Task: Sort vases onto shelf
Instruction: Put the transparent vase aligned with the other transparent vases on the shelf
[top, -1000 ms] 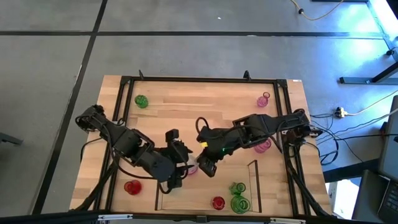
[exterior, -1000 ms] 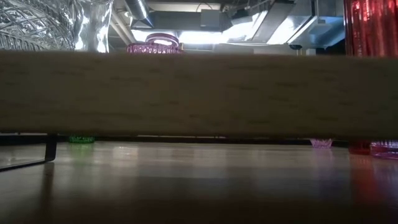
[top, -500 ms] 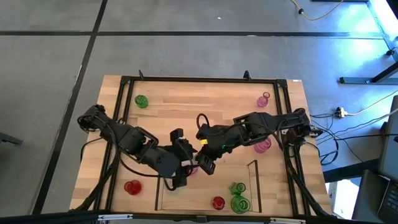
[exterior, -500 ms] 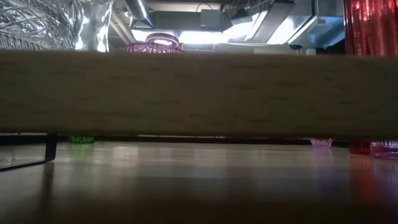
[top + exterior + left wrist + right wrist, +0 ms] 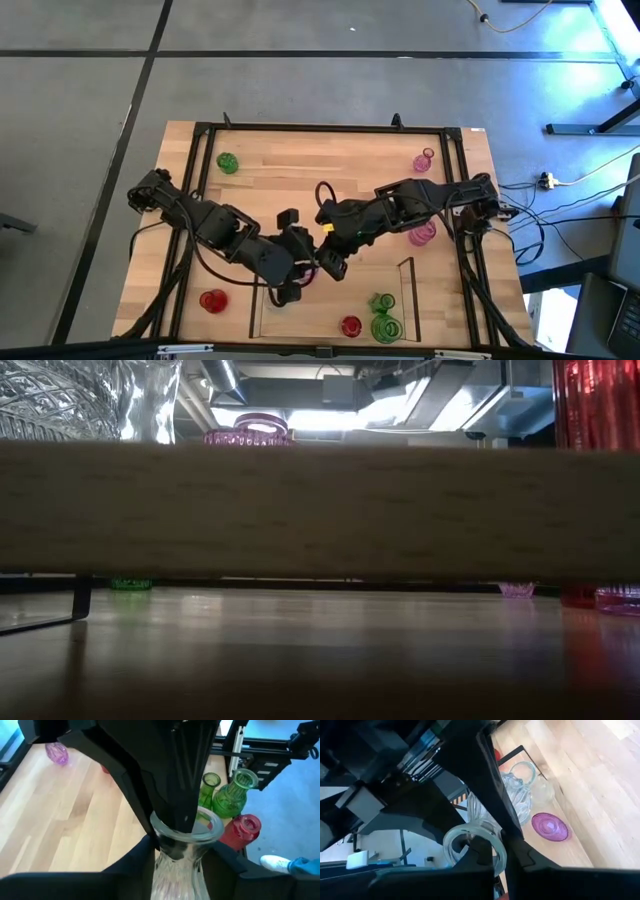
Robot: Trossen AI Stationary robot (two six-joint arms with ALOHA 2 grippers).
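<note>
While both arms meet over the middle of the table (image 5: pixel 300 170), the right gripper (image 5: pixel 495 865) pinches the rim of a clear ribbed glass vase (image 5: pixel 182 837), one finger inside the mouth. The left gripper (image 5: pixel 180 857) straddles that vase's neck from below, its fingers (image 5: pixel 135 862) just beside the glass; whether they press it cannot be told. Beyond the left gripper stand two green vases (image 5: pixel 227 792) and a red vase (image 5: pixel 245 830), close together on the shelf (image 5: pixel 408 290). Past the right gripper sit another clear vase (image 5: pixel 520 790) and a purple one (image 5: pixel 550 826) on the wood.
</note>
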